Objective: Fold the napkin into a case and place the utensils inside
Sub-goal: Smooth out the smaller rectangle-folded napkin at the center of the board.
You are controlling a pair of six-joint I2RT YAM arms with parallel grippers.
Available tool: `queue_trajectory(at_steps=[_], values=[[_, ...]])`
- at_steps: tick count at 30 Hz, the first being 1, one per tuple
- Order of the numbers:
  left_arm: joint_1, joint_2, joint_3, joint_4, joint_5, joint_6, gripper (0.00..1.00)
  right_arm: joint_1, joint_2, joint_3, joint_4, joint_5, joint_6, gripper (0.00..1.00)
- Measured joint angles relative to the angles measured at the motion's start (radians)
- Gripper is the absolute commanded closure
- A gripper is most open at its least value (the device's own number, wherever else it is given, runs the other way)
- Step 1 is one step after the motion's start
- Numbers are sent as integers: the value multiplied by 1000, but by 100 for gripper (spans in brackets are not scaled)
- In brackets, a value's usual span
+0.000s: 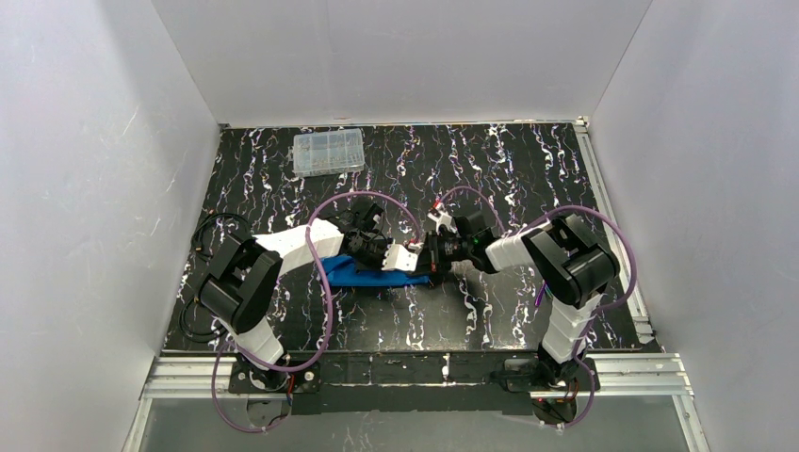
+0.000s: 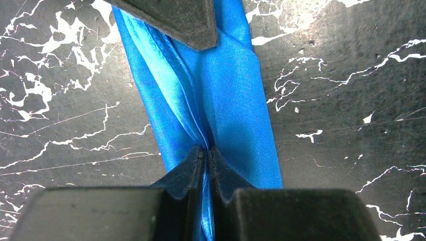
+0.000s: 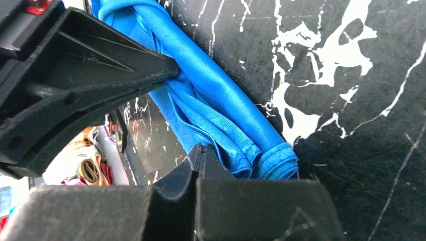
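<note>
Near mid surface (image 1: pixel 528 188), with the narrow folded napkin (image 1: pixel 350 274) pinched by left end effector (image 2: pixel 206 150) mid-length and right end effector (image 3: pixel 200 150) at its end, pull evenly; avoid opening the layers.

Napkin (image 1: pixel 361 274) on table (image 1: pixel 528 169), box (image 1: pixel 328 152) well behind it

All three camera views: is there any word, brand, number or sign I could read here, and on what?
No text can be read. The bright blue shiny cloth napkin is plain; the black white-veined table shows only marbling; the clear plastic compartment box is too small to show any label.
</note>
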State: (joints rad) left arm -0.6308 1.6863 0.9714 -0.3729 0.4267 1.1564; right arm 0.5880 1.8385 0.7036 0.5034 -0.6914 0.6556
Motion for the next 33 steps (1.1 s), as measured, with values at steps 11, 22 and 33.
queue_trajectory(at_steps=[11,22,33], values=[[0,-1,-1,1,0,-1,100,68,-85,46,-26,30,-16,99],[0,-1,-1,0,0,-1,100,122,-54,29,-33,116,-60,99],[0,-1,0,0,2,-5,100,119,16,77,-14,132,-78,99]])
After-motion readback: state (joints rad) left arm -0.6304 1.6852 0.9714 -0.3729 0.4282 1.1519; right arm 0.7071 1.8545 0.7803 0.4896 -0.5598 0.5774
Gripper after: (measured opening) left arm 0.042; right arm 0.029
